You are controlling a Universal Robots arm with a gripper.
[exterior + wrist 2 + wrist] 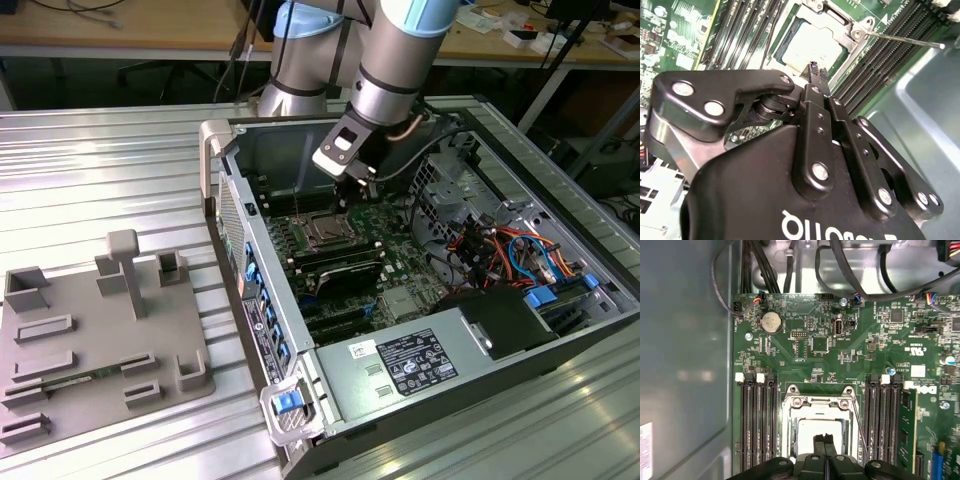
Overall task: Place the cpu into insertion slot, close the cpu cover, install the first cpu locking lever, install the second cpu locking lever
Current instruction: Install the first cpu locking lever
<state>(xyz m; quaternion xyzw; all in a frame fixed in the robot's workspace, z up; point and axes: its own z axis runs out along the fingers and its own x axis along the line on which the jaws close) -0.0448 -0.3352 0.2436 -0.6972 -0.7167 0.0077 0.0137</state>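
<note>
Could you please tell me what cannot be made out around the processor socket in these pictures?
First wrist view: the gripper, jaws shut, hides one edge of the cover and chip.
Second wrist view: the gripper's body hides one side of the cover.
Exterior view: the socket is too small to tell whether the cover is locked down.

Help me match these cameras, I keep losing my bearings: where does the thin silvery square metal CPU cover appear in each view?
Exterior view: the thin silvery square metal CPU cover lies mid-case, under the black hand.
Second wrist view: the cover sits just beyond the hand's tips.
First wrist view: the cover lies partly behind the hand.
Shared landmark: the long black memory slots flanking it.
</note>
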